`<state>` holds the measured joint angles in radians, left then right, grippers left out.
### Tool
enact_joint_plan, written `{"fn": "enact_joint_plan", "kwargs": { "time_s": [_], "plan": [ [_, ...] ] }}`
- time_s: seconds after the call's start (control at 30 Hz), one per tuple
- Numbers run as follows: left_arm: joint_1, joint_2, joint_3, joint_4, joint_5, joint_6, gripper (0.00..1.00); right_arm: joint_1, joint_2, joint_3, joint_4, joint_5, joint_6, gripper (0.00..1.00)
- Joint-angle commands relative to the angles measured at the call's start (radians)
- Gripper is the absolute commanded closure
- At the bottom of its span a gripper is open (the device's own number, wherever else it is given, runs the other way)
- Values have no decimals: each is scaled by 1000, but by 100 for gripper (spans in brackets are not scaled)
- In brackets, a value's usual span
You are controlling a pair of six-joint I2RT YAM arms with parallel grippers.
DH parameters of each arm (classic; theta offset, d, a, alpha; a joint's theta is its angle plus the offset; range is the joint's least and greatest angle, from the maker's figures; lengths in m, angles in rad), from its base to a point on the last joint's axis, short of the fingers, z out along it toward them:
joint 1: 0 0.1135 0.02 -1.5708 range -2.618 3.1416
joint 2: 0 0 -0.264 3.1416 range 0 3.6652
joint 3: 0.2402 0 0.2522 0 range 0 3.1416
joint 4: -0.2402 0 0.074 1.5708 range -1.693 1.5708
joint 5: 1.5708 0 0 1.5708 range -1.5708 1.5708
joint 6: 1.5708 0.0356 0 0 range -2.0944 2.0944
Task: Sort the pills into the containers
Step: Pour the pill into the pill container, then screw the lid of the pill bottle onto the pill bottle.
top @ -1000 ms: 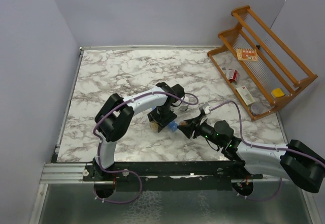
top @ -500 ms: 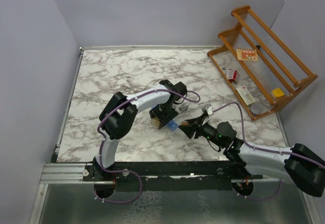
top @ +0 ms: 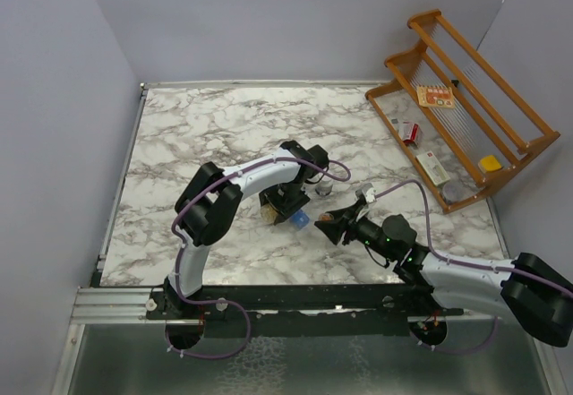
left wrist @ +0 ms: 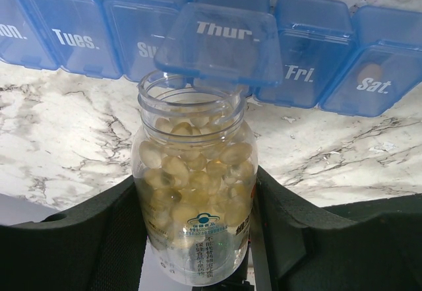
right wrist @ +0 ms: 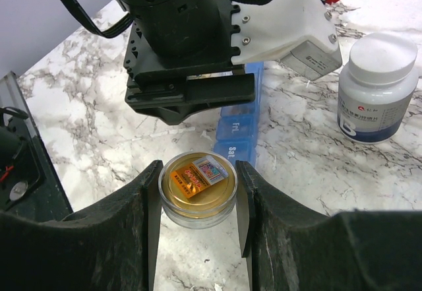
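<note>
1. My left tool is clenched on a clear, round-shouldered pill bottle. Its matte black fingers press the glossy wall from both sides, and the mouth stands uncapped.
2. Inside that bottle I see smooth, oval, pale yellow pills packed nearly up to the neck.
3. Just past the bottle's mouth lie the containers, a strip of translucent blue plastic boxes with white day lettering. They sit crosswise ahead of the left tool on the bench, which is white marble with grey veins.
4. The Thur. lid stands open and overhangs the bottle's rim. The lids beside it that I can see lie shut, and one pale pill shows through the Sat. box.
5. My right tool is grasping a round cap, clear-walled with an amber top and a small printed sticker.
6. Ahead of the right tool is the end of the blue strip, partly under the left arm. Ahead and to its right stands a cylindrical white-capped bottle with a dark blue band.
7. Far off to the right tool's right, a slatted wooden rack sits at the bench's far corner.
</note>
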<state>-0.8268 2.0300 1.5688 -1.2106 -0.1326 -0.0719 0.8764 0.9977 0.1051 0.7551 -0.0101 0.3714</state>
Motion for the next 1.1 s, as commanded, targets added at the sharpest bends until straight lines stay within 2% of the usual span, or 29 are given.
{"fn": "enact_joint_plan", "kwargs": {
  "time_s": [0.0,0.2,0.3,0.77,1.07],
  "plan": [
    [-1,-16,-8,-1,20,11,100,6,12,-7,-5,24,0,99],
    [-3,-26,37,17,43,6,100,5,4,-11,-10,29,-1,99],
    [-3,-43,20,24,82,3,100,5,2,-8,-13,30,-2,99],
    [2,-130,-11,49,95,11,100,5,-19,5,-51,52,-14,99],
    [3,-316,-65,162,122,-14,100,5,-17,26,-81,66,-22,99]
  ]
}}
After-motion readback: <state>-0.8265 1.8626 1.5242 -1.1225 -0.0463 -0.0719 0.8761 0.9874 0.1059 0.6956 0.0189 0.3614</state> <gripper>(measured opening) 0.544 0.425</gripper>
